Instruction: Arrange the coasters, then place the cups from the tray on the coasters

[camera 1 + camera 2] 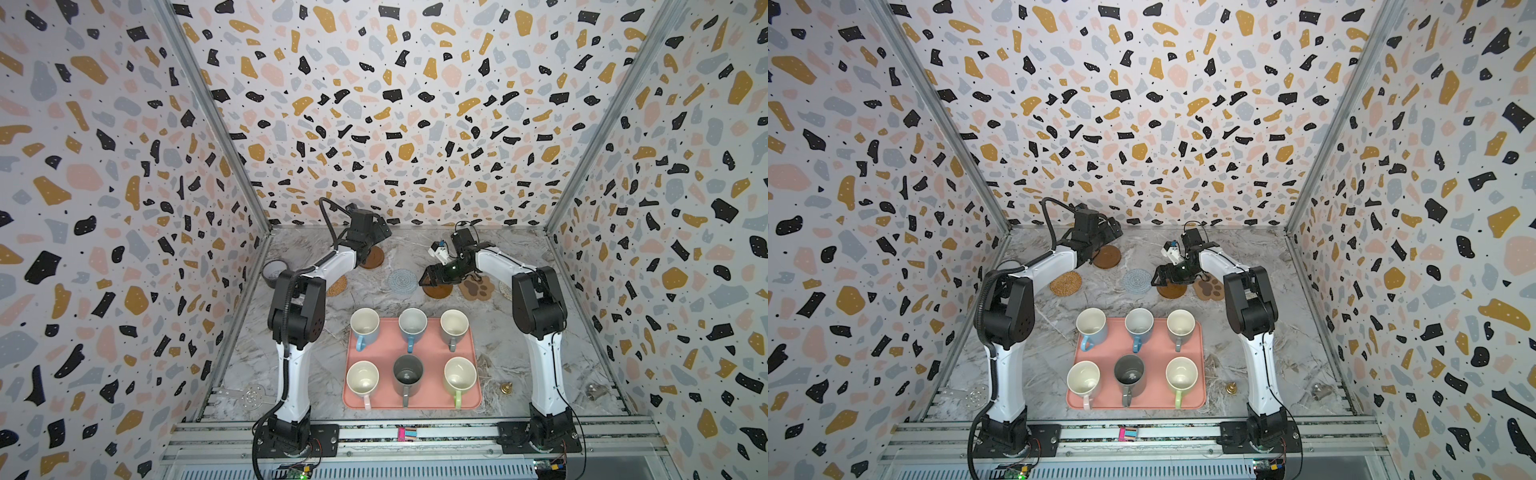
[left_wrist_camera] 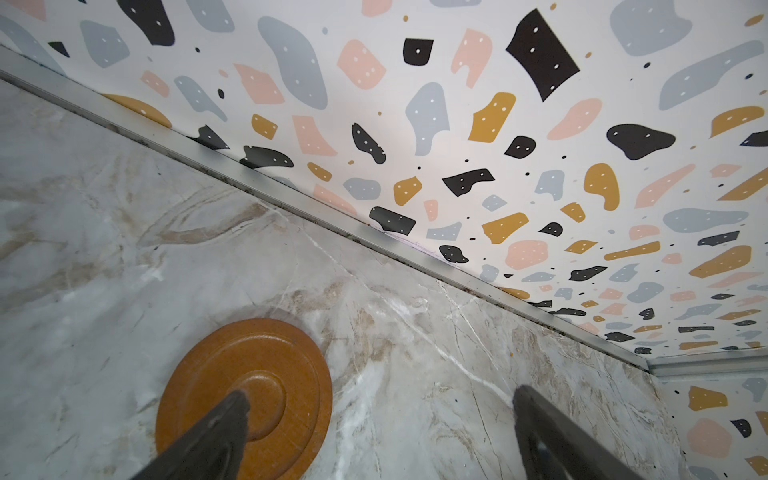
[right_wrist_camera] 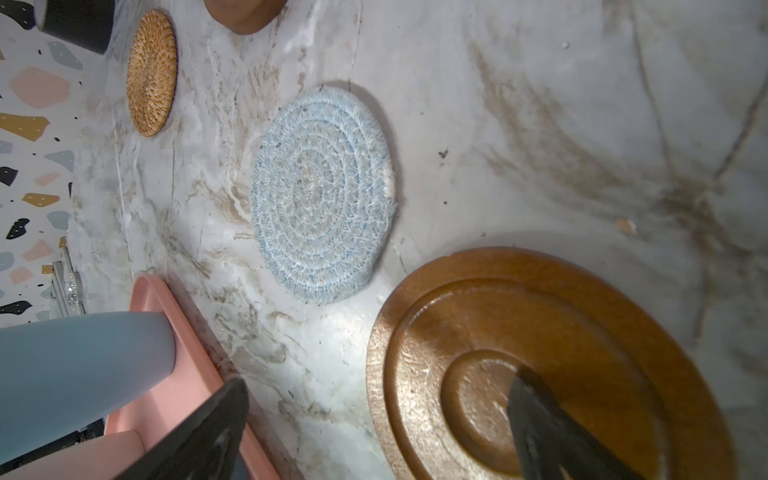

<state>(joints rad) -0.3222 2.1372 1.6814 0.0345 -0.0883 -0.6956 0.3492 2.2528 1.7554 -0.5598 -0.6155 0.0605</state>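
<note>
Six cups stand on the pink tray [image 1: 432, 357]: light blue [image 1: 365, 326], deeper blue [image 1: 412, 326], grey-beige [image 1: 454, 326], pink [image 1: 363, 380], dark grey [image 1: 407, 374], green [image 1: 459, 376]. Coasters lie behind it: a brown disc [image 1: 376, 258], rattan [image 1: 336, 286], pale blue [image 1: 402, 280], a second brown disc [image 1: 437, 291], paw [image 1: 477, 287], and cream [image 1: 505, 287] partly behind the right arm. My left gripper [image 2: 380, 399] hangs open over the far brown disc [image 2: 266, 374]. My right gripper [image 3: 378, 384] is open above the near brown disc [image 3: 540, 332], beside the tray's corner [image 3: 183, 374].
A dark grey round container [image 1: 274, 272] sits by the left wall. Near the front lie a perforated metal disc [image 1: 253, 395], a small brass bell [image 1: 505, 388] and a metal fitting [image 1: 592, 390]. Patterned walls enclose the marble table on three sides.
</note>
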